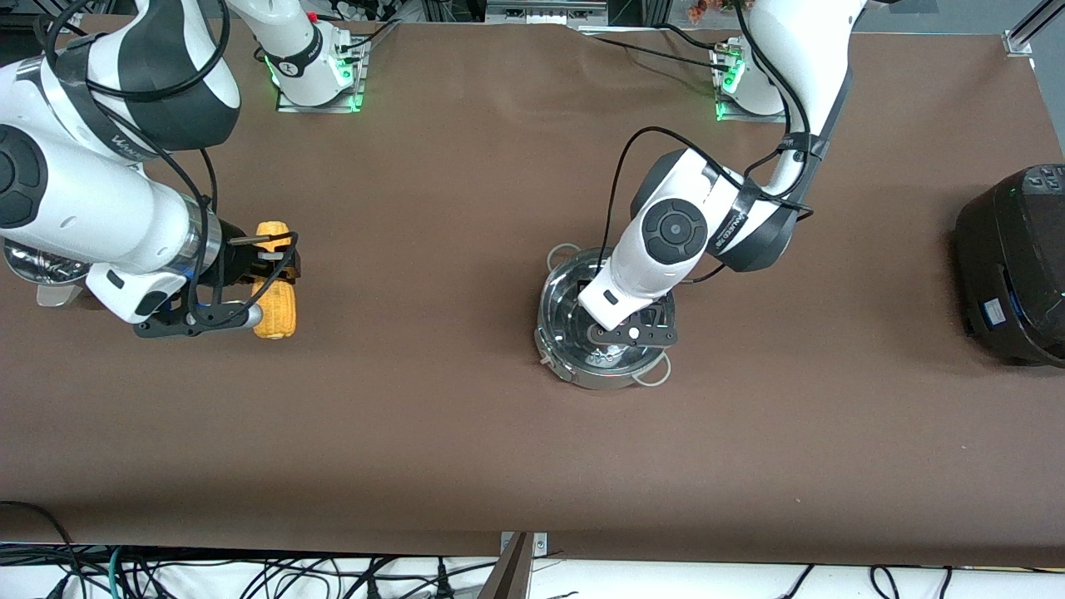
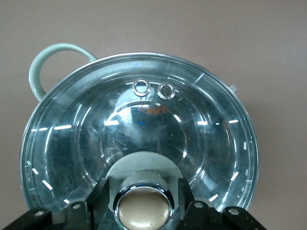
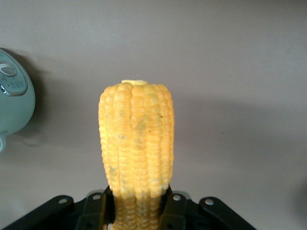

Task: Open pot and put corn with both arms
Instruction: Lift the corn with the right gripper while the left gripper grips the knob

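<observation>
The steel pot (image 1: pixel 556 304) stands mid-table with its glass lid (image 2: pixel 144 110) on it. My left gripper (image 1: pixel 632 334) is down on the lid, and its fingers (image 2: pixel 101 191) stand on either side of the tan knob (image 2: pixel 144 209), not yet against it. A looped side handle (image 2: pixel 39 64) of the pot shows beside the lid. The yellow corn (image 1: pixel 276 320) is toward the right arm's end of the table. My right gripper (image 1: pixel 265 279) is shut across its middle. In the right wrist view the corn (image 3: pixel 136 139) sticks out from between the fingers (image 3: pixel 106 203).
A black rounded cooker (image 1: pixel 1015 266) sits at the left arm's end of the table. A steel vessel (image 1: pixel 42 270) shows partly under the right arm. A pale teal appliance (image 3: pixel 12 105) lies near the corn. The table's edge (image 1: pixel 532 553) runs nearest the front camera.
</observation>
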{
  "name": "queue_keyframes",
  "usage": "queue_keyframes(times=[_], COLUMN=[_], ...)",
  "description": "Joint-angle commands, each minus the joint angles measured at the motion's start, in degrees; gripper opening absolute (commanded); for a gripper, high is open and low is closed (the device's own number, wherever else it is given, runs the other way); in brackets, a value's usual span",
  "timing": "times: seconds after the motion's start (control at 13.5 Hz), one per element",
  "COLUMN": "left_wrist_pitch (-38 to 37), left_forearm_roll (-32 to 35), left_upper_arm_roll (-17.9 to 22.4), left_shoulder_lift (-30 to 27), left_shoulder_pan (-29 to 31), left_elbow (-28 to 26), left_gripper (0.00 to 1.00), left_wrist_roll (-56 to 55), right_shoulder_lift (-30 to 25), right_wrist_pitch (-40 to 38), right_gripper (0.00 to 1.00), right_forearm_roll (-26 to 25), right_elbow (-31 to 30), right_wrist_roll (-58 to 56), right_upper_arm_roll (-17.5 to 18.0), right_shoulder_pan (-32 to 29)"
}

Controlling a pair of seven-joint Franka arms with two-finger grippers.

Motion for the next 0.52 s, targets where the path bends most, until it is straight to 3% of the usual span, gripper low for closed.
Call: queue_keyframes(times=[0.0,0.15,0.37,0.44], left_wrist_pitch=[-0.3,-0.6,-1.1,-2.1], left_forearm_roll=[1.5,1.5,1.4,1.4], left_upper_arm_roll=[0.8,0.8,0.8,0.8], left_shoulder_lift=[0.6,0.6,0.4,0.3], left_shoulder_pan=[-0.9,-0.9,-0.9,-0.9], left_elbow=[1.5,1.5,1.4,1.5], left_gripper=[0.62,0.51,0.0,0.0], left_wrist_roll=[-0.2,-0.2,-0.3,-0.6], right_shoulder_lift=[0.7,0.7,0.7,0.7], right_wrist_pitch=[-0.3,-0.3,-0.2,-0.2], right_gripper=[0.0,0.0,0.0,0.0], right_forearm_roll=[-0.6,-0.5,-0.5,-0.5], right_elbow=[2.0,2.0,2.0,2.0], right_wrist_roll=[1.1,1.1,1.1,1.1], right_upper_arm_roll=[0.1,0.1,0.1,0.1], right_shoulder_pan=[0.2,0.2,0.2,0.2])
